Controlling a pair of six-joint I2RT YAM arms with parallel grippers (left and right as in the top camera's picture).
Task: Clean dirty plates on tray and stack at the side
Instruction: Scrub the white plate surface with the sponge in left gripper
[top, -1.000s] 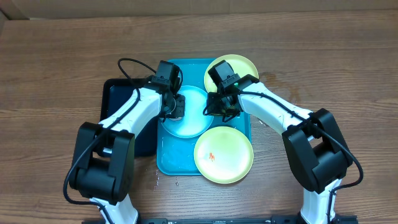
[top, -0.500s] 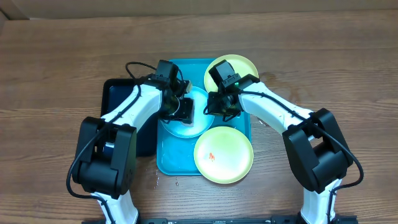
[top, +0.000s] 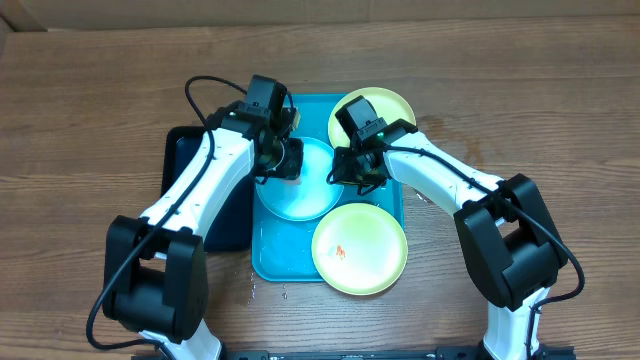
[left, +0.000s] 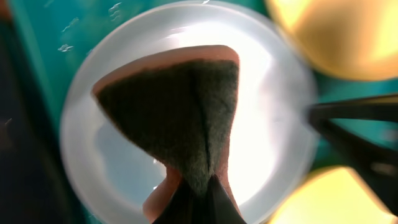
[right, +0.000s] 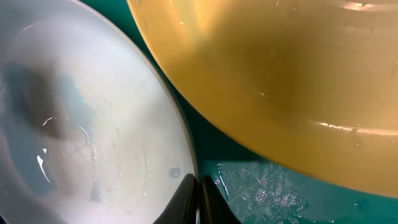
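Observation:
The light blue plate (top: 305, 195) lies on the turquoise tray (top: 268, 258). My left gripper (top: 283, 160) is shut on a sponge (left: 180, 118) with a dark scouring face, held over the plate's far left part (left: 112, 162); I cannot tell if it touches. My right gripper (top: 346, 172) is shut on the blue plate's right rim, seen in the right wrist view (right: 198, 193) with the plate (right: 93, 124) wet and whitish. One lime-green plate (top: 374, 112) sits at the tray's far right corner, another (top: 360, 250), with an orange-red smear, at the near right.
A dark navy-black tray (top: 195, 190) lies against the turquoise tray's left side, partly under my left arm. Water drops lie on the tray floor (right: 280, 186) and on the wooden table (top: 100, 120) near the tray's front left corner.
My left gripper, with the sponge, swept right over the blue plate, then moved back toward its far left edge. The right gripper and all plates have stayed put.

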